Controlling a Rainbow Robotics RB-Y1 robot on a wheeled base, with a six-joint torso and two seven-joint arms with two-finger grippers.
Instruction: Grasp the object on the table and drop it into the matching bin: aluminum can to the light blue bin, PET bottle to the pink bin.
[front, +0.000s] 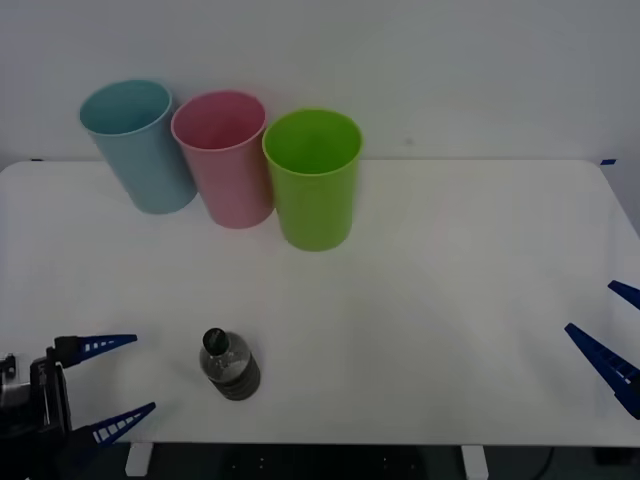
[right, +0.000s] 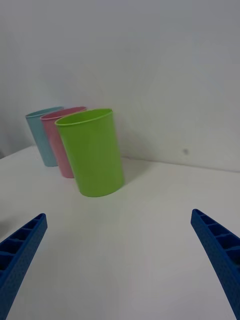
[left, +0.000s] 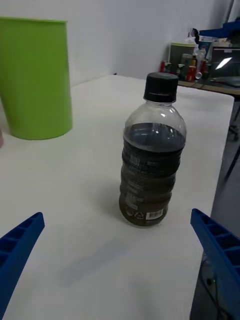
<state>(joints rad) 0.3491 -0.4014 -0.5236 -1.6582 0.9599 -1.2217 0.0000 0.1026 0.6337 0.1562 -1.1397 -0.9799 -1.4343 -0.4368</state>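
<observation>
A small clear PET bottle with a black cap and dark lower body stands upright near the front edge of the white table. My left gripper is open just left of it, fingers apart and pointing at the bottle, a short gap away. At the back left stand the light blue bin and the pink bin, side by side. My right gripper hangs open at the table's right edge, far from the bottle.
A green bin stands right of the pink bin, touching it. A white wall rises behind the table. In the left wrist view a cluttered desk lies beyond the table's edge.
</observation>
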